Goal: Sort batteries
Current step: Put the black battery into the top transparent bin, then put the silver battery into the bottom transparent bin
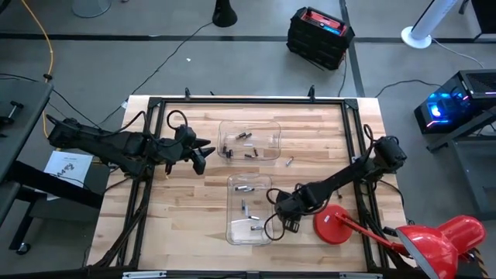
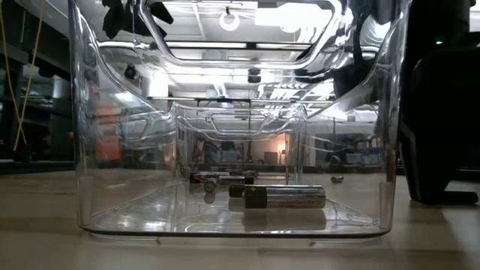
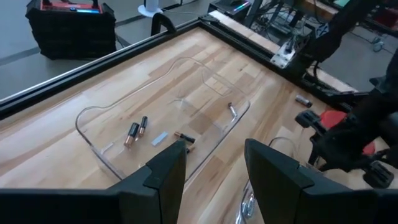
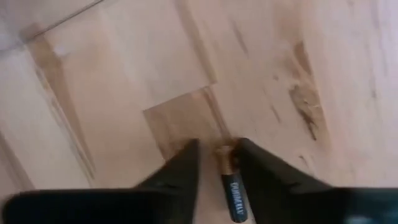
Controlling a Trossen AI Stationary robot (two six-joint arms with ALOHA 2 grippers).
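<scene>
Right gripper [image 1: 285, 219]: down on the wooden table [image 1: 178, 225], just beside the near clear bin [image 1: 230, 232]. In the right wrist view its two fingers [image 4: 180, 168] stand narrowly parted with one battery [image 4: 231, 186] lying lengthwise between them, gold-coloured end pointing away from the wrist. Whether the fingers press the cell or only flank it cannot be told.

Left gripper [image 1: 203, 155]: held above the table, just beside the far clear bin [image 1: 226, 125], fingers spread apart, nothing between them.

Far clear bin: directly ahead of the left gripper; holds several batteries [image 3: 135, 130], two with copper-coloured ends lying side by side, others lying elsewhere in it.

Near clear bin: beside the right gripper, toward the left arm's side; holds a few batteries [image 1: 246, 188]. In the low view one large cell [image 2: 285, 196] lies on its side on the bin floor, smaller ones behind it.

Loose battery [image 1: 289, 162]: on bare wood beyond the right gripper, just outside the far bin.

Red round base [image 1: 335, 225]: on the table just beside the right gripper, on the side away from the near bin
</scene>
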